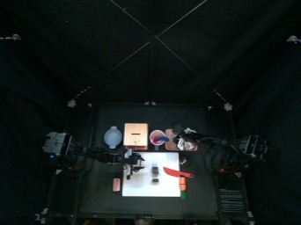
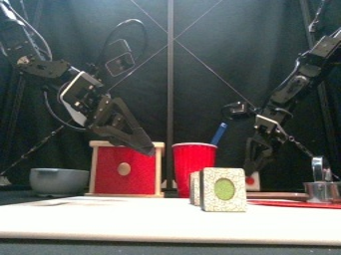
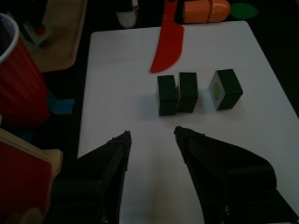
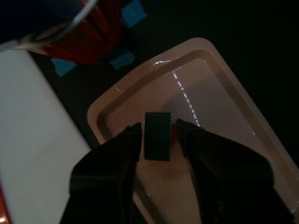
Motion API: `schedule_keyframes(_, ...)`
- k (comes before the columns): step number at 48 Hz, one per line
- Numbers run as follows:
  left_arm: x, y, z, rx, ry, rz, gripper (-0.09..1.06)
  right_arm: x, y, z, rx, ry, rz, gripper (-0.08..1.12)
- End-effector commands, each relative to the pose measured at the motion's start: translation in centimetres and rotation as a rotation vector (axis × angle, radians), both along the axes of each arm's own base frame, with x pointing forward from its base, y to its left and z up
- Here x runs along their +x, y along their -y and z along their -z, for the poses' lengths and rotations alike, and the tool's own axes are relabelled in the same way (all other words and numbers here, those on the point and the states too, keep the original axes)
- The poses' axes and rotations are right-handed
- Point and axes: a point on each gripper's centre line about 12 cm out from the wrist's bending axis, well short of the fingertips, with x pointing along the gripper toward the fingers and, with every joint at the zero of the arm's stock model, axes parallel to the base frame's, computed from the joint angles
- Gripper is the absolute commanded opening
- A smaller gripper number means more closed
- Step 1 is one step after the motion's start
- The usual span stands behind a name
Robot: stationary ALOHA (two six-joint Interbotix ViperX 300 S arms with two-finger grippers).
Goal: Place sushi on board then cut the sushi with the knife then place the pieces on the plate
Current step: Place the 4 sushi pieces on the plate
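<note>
Sushi pieces (image 2: 222, 189) are sitting on the white board (image 3: 122, 70) under the open left gripper (image 3: 152, 133). The right gripper (image 4: 158, 128) is letting go of one sushi piece (image 4: 158, 140) over the pink plate (image 4: 225, 96).

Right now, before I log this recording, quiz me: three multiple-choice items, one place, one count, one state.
1. The red knife lies: A on the white board; B on the floor; C in a person's hand.
2. Count of sushi pieces on the board: A one; B three; C five.
3. The right tool is: A open, empty; B letting go of a piece; C out of sight.
Answers: 1 A, it lies flat beside the pieces. 2 B, the left wrist view shows three. 3 B, its jaws release it over the pink tray.
</note>
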Motion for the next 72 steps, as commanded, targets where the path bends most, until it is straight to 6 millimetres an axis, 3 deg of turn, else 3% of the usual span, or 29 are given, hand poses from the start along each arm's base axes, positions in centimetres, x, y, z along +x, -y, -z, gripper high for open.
schedule_keyframes(1,0.4,-0.1,-0.6,-0.001,0.024,-0.005,0.82,0.8,0.7,-0.1,-0.013,0.010,0.002,0.84)
schedule_keyframes(9,0.5,-0.1,-0.7,-0.002,0.026,-0.005,0.82,1.0,0.8,-0.1,-0.021,0.001,-0.009,0.90)
schedule_keyframes(21,0.5,-0.1,-0.7,-0.004,0.027,-0.007,0.82,0.7,-0.7,-2.1,-0.015,0.029,-0.041,0.90)
schedule_keyframes(47,0.6,-0.1,-0.9,-0.003,0.032,-0.006,0.82,5.9,-12.1,-5.6,0.066,0.215,-0.329,0.90)
schedule_keyframes(56,0.7,-0.1,-1.0,-0.004,0.038,-0.007,0.82,7.5,-13.5,-5.4,0.066,0.229,-0.364,0.90)
schedule_keyframes(72,0.8,-0.1,-1.1,-0.005,0.040,-0.007,0.82,10.2,-14.7,-3.1,0.061,0.163,-0.417,0.90)
